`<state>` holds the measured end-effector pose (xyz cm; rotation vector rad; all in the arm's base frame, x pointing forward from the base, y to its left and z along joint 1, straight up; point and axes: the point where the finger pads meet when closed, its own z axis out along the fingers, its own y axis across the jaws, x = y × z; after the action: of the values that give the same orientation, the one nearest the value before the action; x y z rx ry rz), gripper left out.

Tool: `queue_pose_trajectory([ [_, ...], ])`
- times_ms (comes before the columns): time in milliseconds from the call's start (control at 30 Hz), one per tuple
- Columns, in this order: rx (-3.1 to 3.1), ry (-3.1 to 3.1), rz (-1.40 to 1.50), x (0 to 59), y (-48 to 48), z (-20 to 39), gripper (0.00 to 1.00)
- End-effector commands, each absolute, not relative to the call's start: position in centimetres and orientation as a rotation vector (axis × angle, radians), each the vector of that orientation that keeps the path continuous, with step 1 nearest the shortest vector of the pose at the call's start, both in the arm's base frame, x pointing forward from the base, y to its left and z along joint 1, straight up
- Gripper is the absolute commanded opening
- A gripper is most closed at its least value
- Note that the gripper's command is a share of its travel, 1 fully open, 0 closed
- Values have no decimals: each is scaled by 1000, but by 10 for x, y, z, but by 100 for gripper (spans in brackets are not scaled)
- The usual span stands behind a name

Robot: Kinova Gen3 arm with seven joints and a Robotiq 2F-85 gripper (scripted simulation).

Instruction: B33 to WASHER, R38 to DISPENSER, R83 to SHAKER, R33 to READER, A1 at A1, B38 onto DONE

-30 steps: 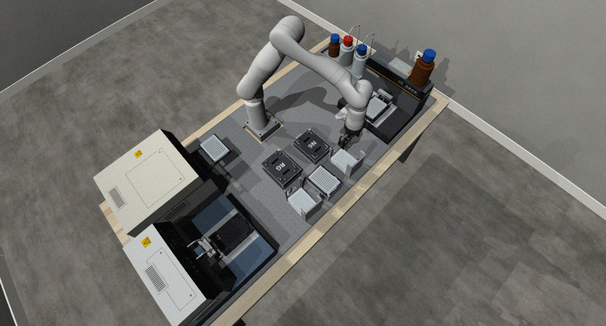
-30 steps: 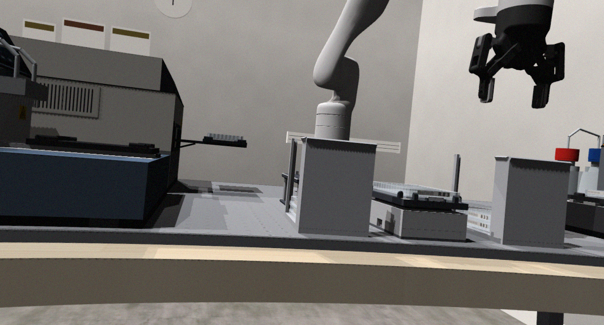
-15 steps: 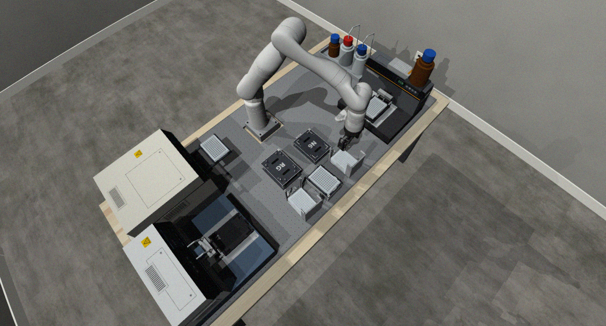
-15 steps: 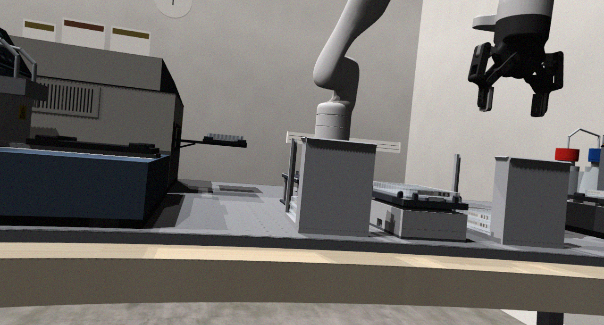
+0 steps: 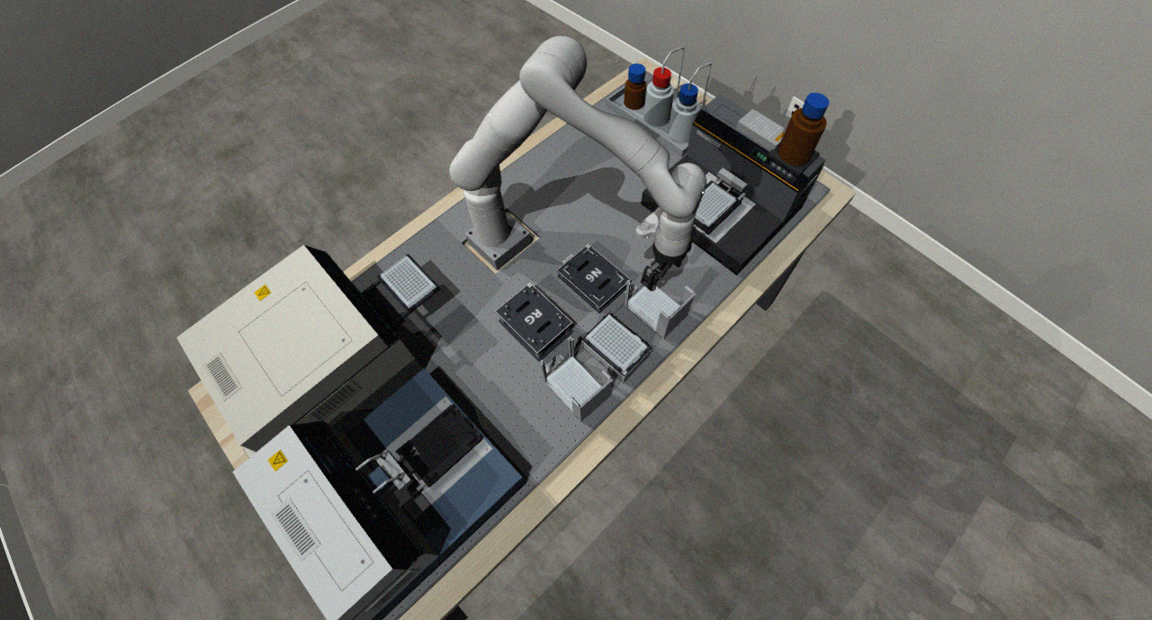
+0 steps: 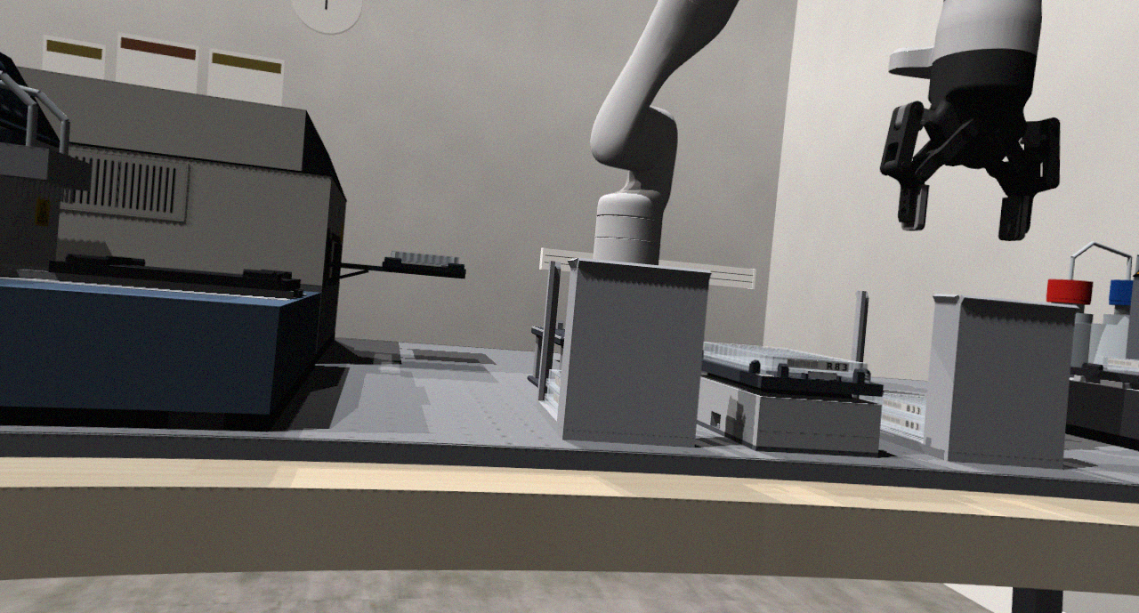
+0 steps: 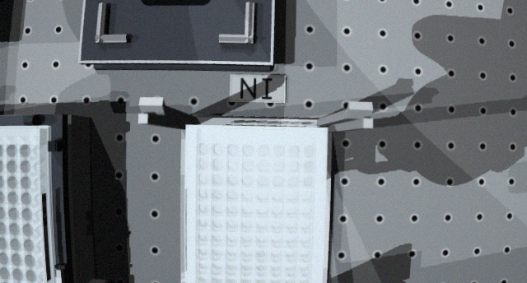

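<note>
My gripper (image 5: 652,274) is open and empty, and hangs well above the wall tops of the IN rack (image 5: 661,307), over the rack's end nearest N6; it also shows in the side view (image 6: 959,211). In the wrist view the top white plate (image 7: 255,201) lies flat deep in the rack, below the IN deck label (image 7: 257,88). A plate label reading B33 (image 6: 910,409) shows through the rack's gap. A plate marked R83 (image 6: 784,360) (image 5: 616,342) sits on the low station between the racks. Another plate (image 5: 715,203) sits on the instrument with the bottles. One plate (image 5: 408,280) lies on the reader's tray.
Nest N6 (image 5: 593,276) and nest RG (image 5: 534,318) stand bare beside the racks. The DONE rack (image 5: 578,382) holds a white plate. The blue-decked instrument's black nest (image 5: 438,443) holds nothing. Tall bottles (image 5: 660,93) stand at the far end.
</note>
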<state>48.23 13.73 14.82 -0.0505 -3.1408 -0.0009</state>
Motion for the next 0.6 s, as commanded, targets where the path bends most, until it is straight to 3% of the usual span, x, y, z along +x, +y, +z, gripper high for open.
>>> queue_pose_trajectory([
  [0,-51,-3143,-2,483,137,145,100],
  [567,-51,-3143,-2,483,137,125,100],
])
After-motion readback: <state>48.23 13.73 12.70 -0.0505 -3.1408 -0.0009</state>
